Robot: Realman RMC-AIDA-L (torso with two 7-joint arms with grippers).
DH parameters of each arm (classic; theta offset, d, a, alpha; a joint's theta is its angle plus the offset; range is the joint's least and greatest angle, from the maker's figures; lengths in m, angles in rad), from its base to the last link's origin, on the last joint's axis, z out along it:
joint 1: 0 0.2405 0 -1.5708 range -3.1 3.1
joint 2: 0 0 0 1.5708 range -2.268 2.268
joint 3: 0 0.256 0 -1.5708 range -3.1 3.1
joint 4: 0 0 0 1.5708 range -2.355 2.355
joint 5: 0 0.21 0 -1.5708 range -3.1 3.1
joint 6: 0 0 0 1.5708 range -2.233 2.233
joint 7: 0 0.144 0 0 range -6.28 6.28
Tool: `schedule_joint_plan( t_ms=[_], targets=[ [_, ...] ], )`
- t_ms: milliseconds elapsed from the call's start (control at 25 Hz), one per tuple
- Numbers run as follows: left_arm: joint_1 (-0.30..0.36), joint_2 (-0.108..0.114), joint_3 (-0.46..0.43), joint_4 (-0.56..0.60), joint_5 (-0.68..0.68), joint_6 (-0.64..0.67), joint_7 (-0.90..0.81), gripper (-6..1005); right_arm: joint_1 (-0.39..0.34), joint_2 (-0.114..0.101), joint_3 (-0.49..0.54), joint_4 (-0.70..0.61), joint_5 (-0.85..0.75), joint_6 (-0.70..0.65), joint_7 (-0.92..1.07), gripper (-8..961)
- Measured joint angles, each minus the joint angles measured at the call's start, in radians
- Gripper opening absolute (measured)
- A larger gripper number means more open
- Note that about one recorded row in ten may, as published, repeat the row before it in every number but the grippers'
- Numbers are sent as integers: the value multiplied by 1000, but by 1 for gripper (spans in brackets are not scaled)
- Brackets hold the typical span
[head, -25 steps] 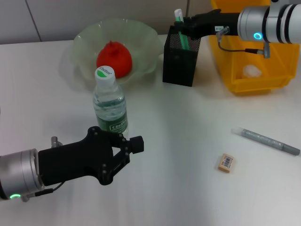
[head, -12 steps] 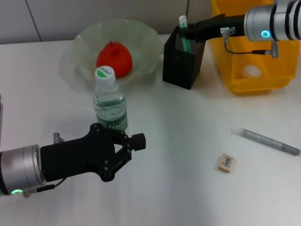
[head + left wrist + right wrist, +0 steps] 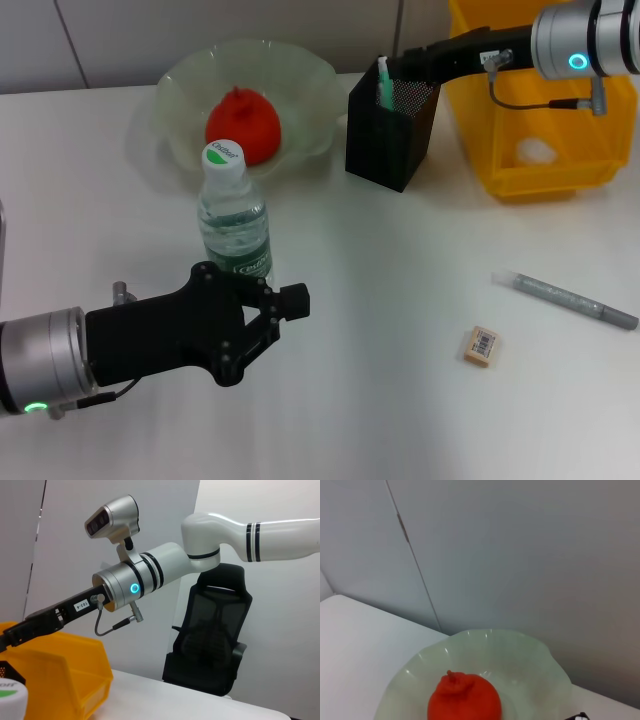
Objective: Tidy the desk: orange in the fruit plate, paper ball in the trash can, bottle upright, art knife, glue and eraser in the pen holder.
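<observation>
Black mesh pen holder [image 3: 388, 135] has glue [image 3: 383, 83] leaning inside; right gripper [image 3: 408, 62] at rim, fingers can't tell. Lift straight up, don't snag. Left gripper [image 3: 270, 315] apart, idle nr bottle [image 3: 233, 222].

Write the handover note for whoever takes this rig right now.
Right tool is over the pen holder, where a green-and-white stick stands.
Left tool hovers open beside the bottle.
Done: orange in the fruit plate; paper ball in the trash can; bottle upright.
Left: eraser and a grey pen-like tool lie on the desk, to go in the pen holder.
</observation>
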Motion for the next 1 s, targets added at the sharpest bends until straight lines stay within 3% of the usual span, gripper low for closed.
schedule_joint_plan(
  t_ms=[200,360,560,1000],
  targets=[
    [0,0,0,0,0,-2,0,15,-3,-5,0,-37,-38,-26,37,279],
    [0,0,0,0,0,-2,-1,14,-31,20,0,-170,-119,-105,128,283],
    [0,0,-7,0,0,-1,-1,15,-64,53,0,-387,-262,-295,292,280],
    [0,1,-11,-9,0,-6,-39,14,-97,58,5,-678,-417,-725,523,275]
  ],
)
